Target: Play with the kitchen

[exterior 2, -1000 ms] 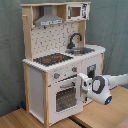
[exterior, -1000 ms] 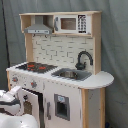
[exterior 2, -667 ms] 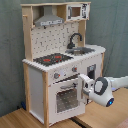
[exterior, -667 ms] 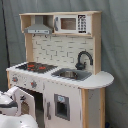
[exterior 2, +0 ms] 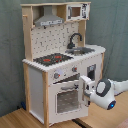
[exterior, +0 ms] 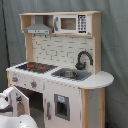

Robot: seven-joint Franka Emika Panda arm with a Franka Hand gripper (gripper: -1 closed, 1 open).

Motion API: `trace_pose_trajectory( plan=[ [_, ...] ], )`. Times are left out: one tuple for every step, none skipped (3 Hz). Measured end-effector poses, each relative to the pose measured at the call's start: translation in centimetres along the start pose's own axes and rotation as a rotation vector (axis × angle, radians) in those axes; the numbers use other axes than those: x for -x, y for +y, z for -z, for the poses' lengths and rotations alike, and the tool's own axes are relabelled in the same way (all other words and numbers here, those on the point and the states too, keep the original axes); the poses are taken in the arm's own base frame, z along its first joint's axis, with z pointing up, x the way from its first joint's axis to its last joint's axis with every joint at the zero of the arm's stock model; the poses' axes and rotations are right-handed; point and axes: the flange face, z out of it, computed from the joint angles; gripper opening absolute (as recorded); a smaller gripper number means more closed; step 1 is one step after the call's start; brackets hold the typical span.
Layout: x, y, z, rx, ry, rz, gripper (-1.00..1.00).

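Tool at lower right of the second exterior view, white and round-bodied, pressed against the edge of the windowed white oven door, swung partly ajar; whether spread or pinching cannot be told. Large white and light-wood toy kitchen filling the frame centre in both exterior views, standing on a wooden surface. Black-red hob, black faucet beside the sink, small microwave at upper right of the first exterior view.

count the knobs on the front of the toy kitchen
2 knobs show on the kitchen front panel below the hob: one nearer the corner post, one toward the sink side. The gripper by the oven door hides neither.
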Motion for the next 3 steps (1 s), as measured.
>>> trace_pose_trajectory(
  plan=[
    [-0.7, -0.5, 1.2, 0.009, -0.013, 0.002, -1.00],
    [-1.4, -1.2, 2.4, 0.024, -0.025, 0.004, -1.00],
    [-2.0, -1.7, 3.2, 0.045, -0.044, 0.005, -1.00]
  ],
)
